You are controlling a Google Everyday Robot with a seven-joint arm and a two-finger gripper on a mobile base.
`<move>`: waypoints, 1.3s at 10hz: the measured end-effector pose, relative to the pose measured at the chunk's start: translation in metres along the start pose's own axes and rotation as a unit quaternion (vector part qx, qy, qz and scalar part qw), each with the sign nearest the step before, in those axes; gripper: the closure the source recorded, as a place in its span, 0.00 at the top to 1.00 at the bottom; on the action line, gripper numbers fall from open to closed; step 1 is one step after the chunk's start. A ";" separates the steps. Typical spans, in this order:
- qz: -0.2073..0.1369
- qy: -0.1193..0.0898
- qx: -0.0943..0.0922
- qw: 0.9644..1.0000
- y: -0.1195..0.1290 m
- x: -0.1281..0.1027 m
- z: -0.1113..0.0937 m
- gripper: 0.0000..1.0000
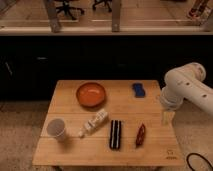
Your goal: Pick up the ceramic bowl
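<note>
A: Spotted the ceramic bowl (pixel 91 94)?
B: Yes: resting upright on the wooden table (pixel 65 152), in the far half, a little left of centre. Orange-brown, glossy, darker at the rim.
A: And near it?
B: To the right, across a strip of bare wood, a blue sponge-like block (pixel 138 89). Nearer the front, below the bowl, a white bottle (pixel 94 123) lying on its side, narrow end toward the front left, close to a white paper cup (pixel 56 129); hard to say whether upright or tipped. Right of the bottle, a black ridged bar (pixel 115 134), then a dark red packet (pixel 141 135), both lying lengthwise front to back.
A: Located the gripper (pixel 166 117)?
B: Hanging from the white arm (pixel 185 85) over the table's right edge, pointing down, between the blue block and the red packet in depth. Well apart from the bowl, clear of every object.
A: Fingers?
B: Spread wide, closed on nothing.
A: Beyond the table?
B: A dark panel (pixel 100 55), and above it a lighter floor with office-chair bases (pixel 70 7).
</note>
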 end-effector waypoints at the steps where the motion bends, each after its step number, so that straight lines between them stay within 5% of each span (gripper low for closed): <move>1: 0.000 0.000 0.000 1.000 0.000 0.000 0.000 0.80; 13: 0.000 0.000 0.000 1.000 0.000 0.000 0.000 0.80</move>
